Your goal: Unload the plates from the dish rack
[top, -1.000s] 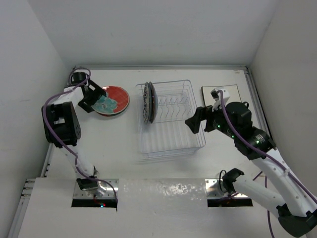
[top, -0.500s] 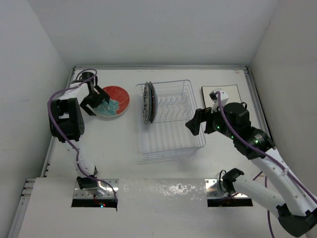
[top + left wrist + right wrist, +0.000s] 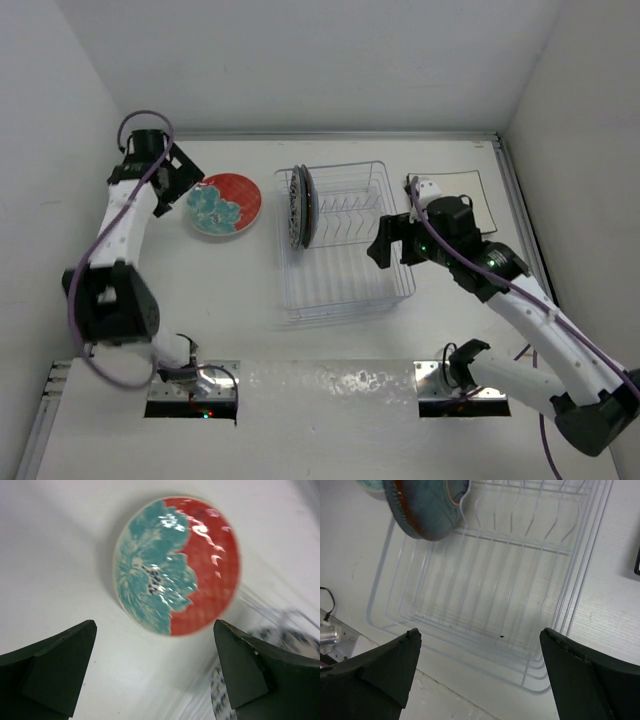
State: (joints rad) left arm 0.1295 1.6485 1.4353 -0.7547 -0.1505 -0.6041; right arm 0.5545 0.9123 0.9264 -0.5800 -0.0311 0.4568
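While hanging above the far left of the tabletop (image 3: 250, 285), grips nothing with the left hand (image 3: 183, 186): spread as wide as it goes, only air between the fingers (image 3: 50, 672), tips near the left edge of the round red plate (image 3: 224, 204) without touching it. From the left wrist, two dark blunt wedges either side of that plate. Lies flat on the tabletop, left of the dish rack (image 3: 345, 282) and apart from it. Glossy glaze, dimpled red on one half, a ragged teal flower-like blotch with a dark speckled centre on the other, pale rim.

Much the same on the right: right hand (image 3: 383, 243) fully spread and empty, poised over the right wall of the dish rack, pointing left across it.

Dish rack: rectangular, see-through, thin ribs, a row of upright curved prongs in the far half, tray-like base with rounded corners, mid-tabletop. At its far left end, at least three plates on edge, close together: a white one with dark floral pattern (image 3: 291, 207) leftmost, teal ones (image 3: 306, 196) just right of it, smooth and round.

At the far right, a pale square plate (image 3: 468, 183) with a dark rim, flat on the tabletop, partly hidden behind the right arm.
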